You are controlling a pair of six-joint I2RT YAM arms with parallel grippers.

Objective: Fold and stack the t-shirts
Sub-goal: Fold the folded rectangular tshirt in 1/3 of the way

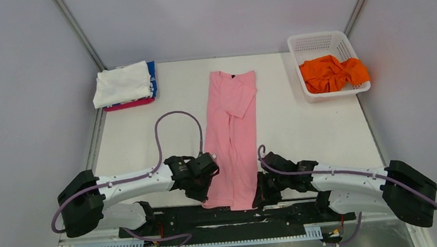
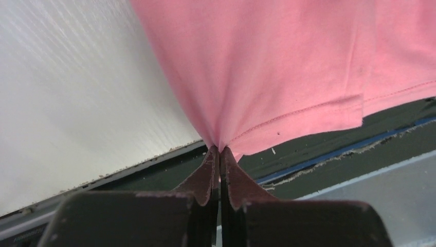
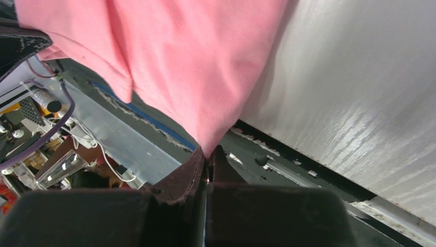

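White surface point(image 1: 301, 127) between grey walls. At mid-surface the light pink t-shirt point(image 1: 232, 134), folded into a narrow strip, lies with its long axis running from near edge to far edge. Its collar is at the far end and its hem reaches past the near edge. The left claw point(image 2: 220, 150) is clenched on the hem's left corner, the right claw point(image 3: 207, 154) on its right corner. All the cloth extends away from both claws toward the far edge. A hem-to-collar fold would probably follow that axis. At the far-left corner sits the folded stack point(image 1: 125, 85); at the far-right corner an orange t-shirt point(image 1: 332, 73) lies in the basket point(image 1: 317, 40).

No legible text or labels anywhere.
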